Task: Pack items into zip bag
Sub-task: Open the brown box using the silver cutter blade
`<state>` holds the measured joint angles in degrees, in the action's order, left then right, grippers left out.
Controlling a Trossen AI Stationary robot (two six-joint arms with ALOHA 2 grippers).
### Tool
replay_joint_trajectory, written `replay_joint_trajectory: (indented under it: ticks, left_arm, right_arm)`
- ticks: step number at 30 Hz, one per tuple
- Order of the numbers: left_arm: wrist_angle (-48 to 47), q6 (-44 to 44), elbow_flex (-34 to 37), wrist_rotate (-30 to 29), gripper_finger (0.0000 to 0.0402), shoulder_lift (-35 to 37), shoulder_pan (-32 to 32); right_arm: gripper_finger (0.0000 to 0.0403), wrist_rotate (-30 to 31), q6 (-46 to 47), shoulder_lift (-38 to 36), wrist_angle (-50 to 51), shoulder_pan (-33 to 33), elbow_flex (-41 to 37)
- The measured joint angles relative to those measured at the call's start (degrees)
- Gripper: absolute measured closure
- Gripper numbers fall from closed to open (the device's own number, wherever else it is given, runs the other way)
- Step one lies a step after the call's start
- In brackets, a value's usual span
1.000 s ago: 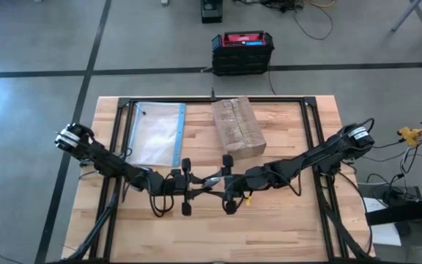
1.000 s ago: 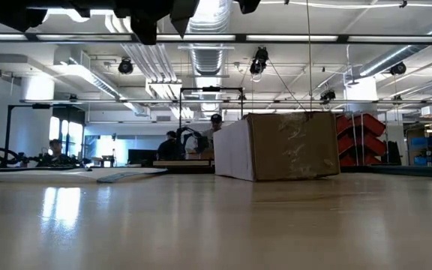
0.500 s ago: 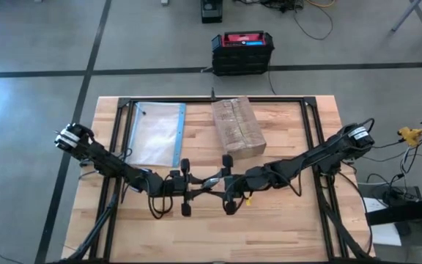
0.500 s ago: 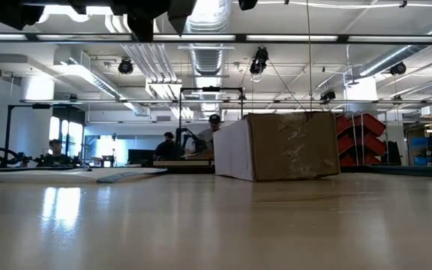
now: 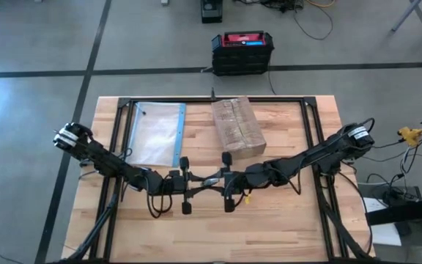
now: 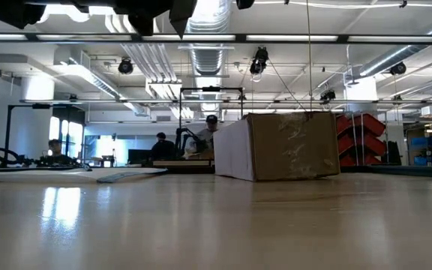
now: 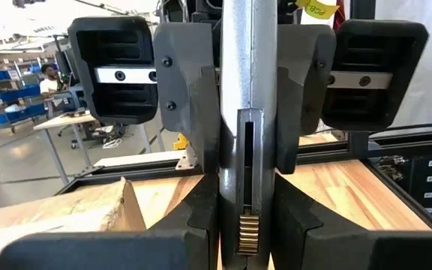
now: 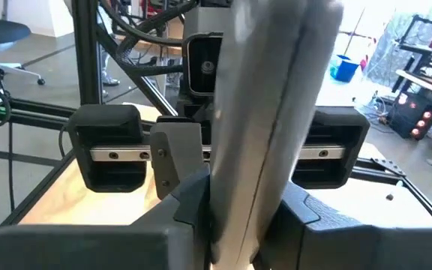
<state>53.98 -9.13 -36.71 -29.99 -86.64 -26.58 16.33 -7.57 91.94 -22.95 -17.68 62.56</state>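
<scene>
A slim grey tool (image 5: pixel 207 183) hangs level above the table's middle, with a gripper at each end. My left gripper (image 5: pixel 195 189) comes in from the table's left and is shut on it. My right gripper (image 5: pixel 220 181) comes in from the right, facing the left one, and is shut on the other end. The zip bag (image 5: pixel 154 134) lies flat on the table at the far left, its blue strip (image 5: pixel 179 136) toward the box. The items are out of view. My left gripper pinches the tool's end with the ribbed slider (image 7: pixel 247 225) between its two fingers (image 7: pixel 201 214). The fingers point level from the table's left and lie along the tool. The tool sticks straight out ahead of them, clear of the table. My right gripper pinches the tool's other end (image 8: pixel 235 202) between its two fingers (image 8: pixel 193 199). They point about level from the table's right and lie along the tool. The tool reaches out toward the left gripper, clear of the table.
A brown cardboard box (image 5: pixel 237 126) stands at the table's far middle, just beyond the grippers, and shows in the low view as the box (image 6: pixel 280 146). Black frame rails (image 5: pixel 312 132) run along the table's sides. People sit in the room beyond the table.
My right gripper's fingers have drawn in onto the grey tool, which now lies more level between the two grippers. Both hands have stayed where they were.
</scene>
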Motion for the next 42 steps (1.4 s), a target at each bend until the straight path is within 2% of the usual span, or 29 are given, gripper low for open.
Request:
replay_joint_trajectory:
  ticks: [4,13,20,27,33,39,42]
  left_arm:
    - [0.02,-0.69,0.0,0.2,0.0346,0.21,0.12]
    - [1.51,-1.35,0.0,0.99,0.0346,0.31,0.14]
    - [1.53,-1.46,0.0,0.93,0.0346,0.31,0.12]
    - [1.58,-2.16,0.0,0.59,0.0346,0.31,0.14]
    - [1.95,-1.9,-0.02,0.27,0.034,0.34,0.16]
    - [1.42,-2.06,-0.07,0.27,0.0324,0.43,0.16]
    - [-1.72,-2.61,-0.09,0.48,0.0312,1.05,0.18]
  right_arm:
    - [0.0331,-0.85,-0.33,0.0,0.04,0.09,0.03]
    - [0.0267,-0.91,-0.11,0.04,0.04,0.17,0.01]
    - [0.025,-1.14,-2.56,0.04,-0.12,0.41,0.01]
    - [0.0275,-1.35,-1.89,0.04,-0.39,0.49,-0.06]
    - [0.0342,-1.54,0.02,0.07,-0.43,0.46,-0.06]
    - [0.0344,-1.39,1.19,0.07,-0.45,0.46,-0.06]
    - [0.0344,-1.41,2.26,-0.11,0.09,0.46,-0.1]
